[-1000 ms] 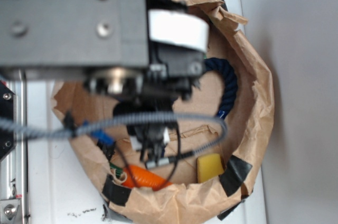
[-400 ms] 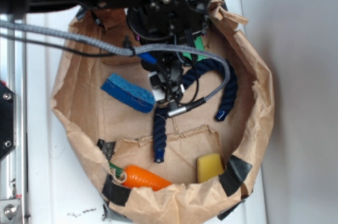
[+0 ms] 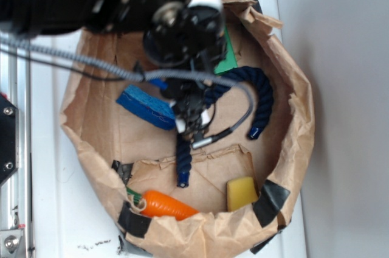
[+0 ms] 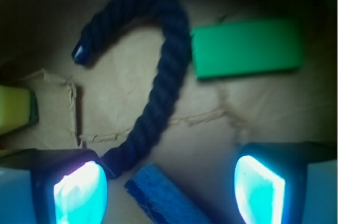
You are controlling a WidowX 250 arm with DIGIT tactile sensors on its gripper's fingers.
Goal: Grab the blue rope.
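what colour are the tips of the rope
Bright blue caps on the dark navy rope; the exterior view shows both ends best.

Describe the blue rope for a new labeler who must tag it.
Look inside the crumpled brown paper bag, on its floor. The blue rope is the long, dark navy twisted cord bent like a hook, unlike the flat blue sponge and green block beside it.

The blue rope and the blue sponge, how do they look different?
The blue rope is dark navy, long, twisted and curved like a hook; the blue sponge is lighter blue, short, flat and rectangular. The rope runs toward the green block; the sponge lies apart. Both rest on the paper bag's floor.
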